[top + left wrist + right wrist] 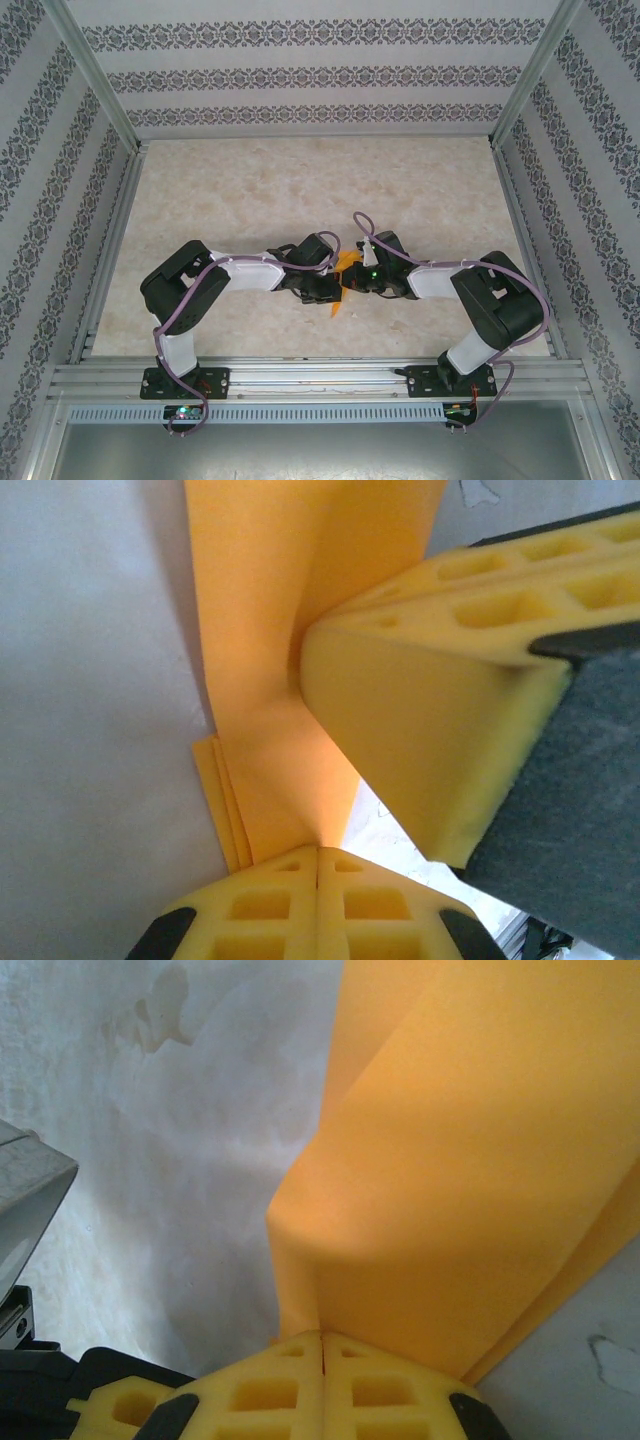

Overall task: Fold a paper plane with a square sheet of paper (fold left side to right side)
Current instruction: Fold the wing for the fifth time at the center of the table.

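Observation:
The orange paper (347, 262) is folded into a narrow layered shape and held up between both grippers at the table's middle; a pointed end (335, 306) hangs toward the near edge. My left gripper (333, 287) comes in from the left, my right gripper (352, 279) from the right, nearly touching. In the left wrist view the yellow foam fingers (260, 910) are pressed together on the paper (270, 630), whose stacked edges (215, 800) show at the left. The right gripper's finger (420, 710) presses against the paper. In the right wrist view my right gripper (322, 1338) is shut on the paper (470, 1180).
The marbled beige table (300, 190) stretches bare behind the arms, with patterned walls on three sides. An aluminium rail (320, 378) carrying both arm bases runs along the near edge. Part of the left arm (25, 1190) sits at the left of the right wrist view.

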{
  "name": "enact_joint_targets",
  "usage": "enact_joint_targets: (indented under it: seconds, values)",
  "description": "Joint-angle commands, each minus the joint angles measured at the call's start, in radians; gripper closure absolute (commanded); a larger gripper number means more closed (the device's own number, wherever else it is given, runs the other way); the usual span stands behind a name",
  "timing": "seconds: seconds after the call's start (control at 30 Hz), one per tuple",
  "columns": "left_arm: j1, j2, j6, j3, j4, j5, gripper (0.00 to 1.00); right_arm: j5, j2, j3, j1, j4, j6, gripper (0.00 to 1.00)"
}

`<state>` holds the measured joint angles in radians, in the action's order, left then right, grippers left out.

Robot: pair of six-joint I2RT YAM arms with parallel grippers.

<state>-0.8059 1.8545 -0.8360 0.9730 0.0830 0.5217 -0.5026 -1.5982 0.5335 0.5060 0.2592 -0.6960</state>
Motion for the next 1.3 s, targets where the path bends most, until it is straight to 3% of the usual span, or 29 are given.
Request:
enact_joint_targets:
  seconds: [0.0,1.27]
  values:
    - [-0.013,0.055,0.030,-0.010,0.149,-0.084,1.00,0.036,-0.022,-0.012,-0.016,0.003,0.045,1.00]
    - [-0.013,0.093,0.059,0.032,0.243,-0.092,1.00,0.065,-0.094,0.075,-0.153,-0.067,0.116,1.00]
